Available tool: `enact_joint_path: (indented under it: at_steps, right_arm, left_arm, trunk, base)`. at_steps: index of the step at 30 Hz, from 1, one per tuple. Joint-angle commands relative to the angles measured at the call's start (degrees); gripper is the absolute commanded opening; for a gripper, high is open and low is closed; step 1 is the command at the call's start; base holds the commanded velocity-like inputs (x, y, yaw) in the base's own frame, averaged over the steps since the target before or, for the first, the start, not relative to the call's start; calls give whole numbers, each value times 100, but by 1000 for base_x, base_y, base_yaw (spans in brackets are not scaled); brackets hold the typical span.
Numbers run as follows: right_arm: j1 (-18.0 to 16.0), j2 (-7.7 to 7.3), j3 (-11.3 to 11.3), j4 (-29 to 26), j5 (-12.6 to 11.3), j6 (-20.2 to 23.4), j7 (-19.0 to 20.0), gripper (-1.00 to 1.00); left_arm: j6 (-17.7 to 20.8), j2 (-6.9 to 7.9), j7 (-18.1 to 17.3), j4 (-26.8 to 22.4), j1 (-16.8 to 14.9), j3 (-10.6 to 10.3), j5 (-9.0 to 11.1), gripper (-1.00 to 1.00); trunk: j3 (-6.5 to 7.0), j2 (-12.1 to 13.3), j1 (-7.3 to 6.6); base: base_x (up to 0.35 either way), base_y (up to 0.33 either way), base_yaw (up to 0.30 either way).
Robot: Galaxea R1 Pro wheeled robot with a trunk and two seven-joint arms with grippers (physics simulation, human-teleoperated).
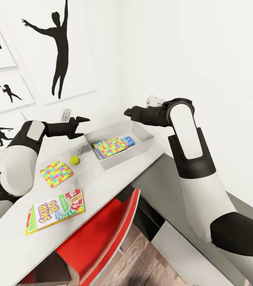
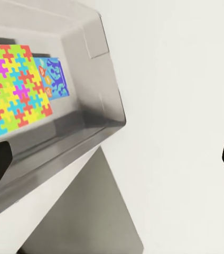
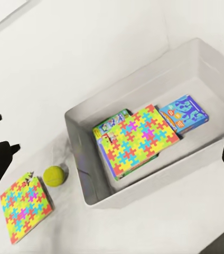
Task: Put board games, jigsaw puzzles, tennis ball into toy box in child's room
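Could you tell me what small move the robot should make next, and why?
Probably lower the open left gripper onto the tennis ball, the nearest toy outside the toy box, which already holds a large puzzle.

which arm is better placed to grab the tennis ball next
Left, probably. The left gripper hangs open just above and beside the tennis ball, on its side of the table. The right gripper is open too, but beyond the toy box.
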Motion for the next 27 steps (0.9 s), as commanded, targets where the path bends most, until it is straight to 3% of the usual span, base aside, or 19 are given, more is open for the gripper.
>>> enact_joint_path:
  at_steps: [1,27]
  right_arm:
    - [-8,-1,1,6,-50,4,-60,100]
    - [74,33,-9,142,-49,-146,-60,100]
  left_arm:
    - [28,-1,-60,2,-8,41,-62,100]
    - [28,39,-115,3,16,35,-62,100]
  trunk:
    - [-9,-11,3]
    - [-3,-11,3]
  base:
    - [-36,0,0]
    - [-3,0,0]
